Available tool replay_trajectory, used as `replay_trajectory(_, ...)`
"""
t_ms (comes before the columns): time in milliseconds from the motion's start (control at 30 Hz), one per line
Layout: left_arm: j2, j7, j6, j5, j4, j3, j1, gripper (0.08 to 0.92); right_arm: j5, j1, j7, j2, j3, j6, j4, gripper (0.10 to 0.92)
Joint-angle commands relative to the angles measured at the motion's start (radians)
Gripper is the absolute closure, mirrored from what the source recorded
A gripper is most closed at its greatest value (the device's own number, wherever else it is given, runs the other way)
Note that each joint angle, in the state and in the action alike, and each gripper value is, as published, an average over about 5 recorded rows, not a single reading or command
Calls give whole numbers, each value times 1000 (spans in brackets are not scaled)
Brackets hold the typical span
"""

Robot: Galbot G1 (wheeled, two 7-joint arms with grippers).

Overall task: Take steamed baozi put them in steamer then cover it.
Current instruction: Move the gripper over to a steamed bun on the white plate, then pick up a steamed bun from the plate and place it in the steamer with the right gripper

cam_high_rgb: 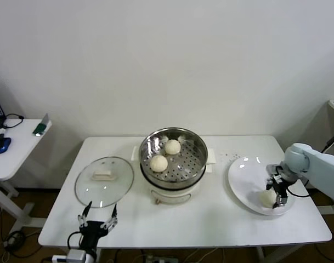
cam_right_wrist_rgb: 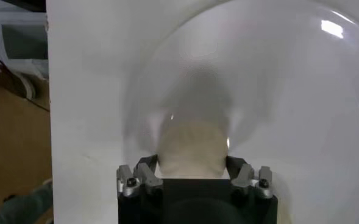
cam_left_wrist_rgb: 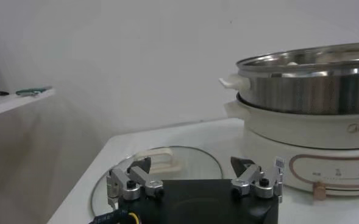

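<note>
Two baozi (cam_high_rgb: 173, 147) (cam_high_rgb: 159, 163) lie on the perforated tray of the steel steamer (cam_high_rgb: 197, 143) at the table's middle. A third baozi (cam_high_rgb: 269, 198) (cam_right_wrist_rgb: 191, 149) rests on the white plate (cam_high_rgb: 243, 181) at the right. My right gripper (cam_high_rgb: 277, 196) (cam_right_wrist_rgb: 191, 163) reaches down over it, and its fingers are closing in on both sides of the bun. The glass cover (cam_high_rgb: 103, 181) (cam_left_wrist_rgb: 167, 159) lies flat to the left of the steamer (cam_left_wrist_rgb: 313, 91). My left gripper (cam_high_rgb: 98, 219) (cam_left_wrist_rgb: 191, 165) waits open at the front edge, just short of the cover, holding nothing.
The plate (cam_right_wrist_rgb: 289, 91) sits close to the table's right edge. A white side table (cam_high_rgb: 13, 148) with a blue mouse stands at the far left. Bare tabletop lies between the steamer and the plate.
</note>
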Motion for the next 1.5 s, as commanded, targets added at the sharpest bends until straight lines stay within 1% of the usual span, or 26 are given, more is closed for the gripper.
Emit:
replay_trajectory(33,0,0,-1,0,2,-1,1,177,-4,29,-1,9,-10,23,-22,328)
replay_trajectory(133,1,0,-1,0,2,0,1,177,14,91,-2,23,-44,63,-28,337)
replay_trajectory(267,2,0,-1,0,3,1,1,177,37,247,-19,64,-162,189,-17,338)
replay_trajectory(500,1,-1,-2,0,5,2,3,177,36,591,-44,217,-354,431,0,334)
replay_trajectory(600,1,-4,-1,0,5,3,4,177,35,685,-51,279,-390,528,9,330)
replay_trajectory(767,-1,-1,-2,2,10,8,8,177,39,774,-74,358,-397,625,60,330)
replay_trajectory(933,3,1,-2,0,10,11,8,177,33,790,-74,435,-363,670,130,330)
replay_trajectory(1167,33,1,-3,-12,7,4,16,177,-72,703,-66,553,-295,724,188,330)
replay_trajectory(1333,39,0,-4,-13,4,-1,28,177,-178,578,-61,641,-244,750,186,330)
replay_trajectory(1500,36,-1,-5,-14,5,-3,32,177,-243,499,-49,705,-235,776,169,325)
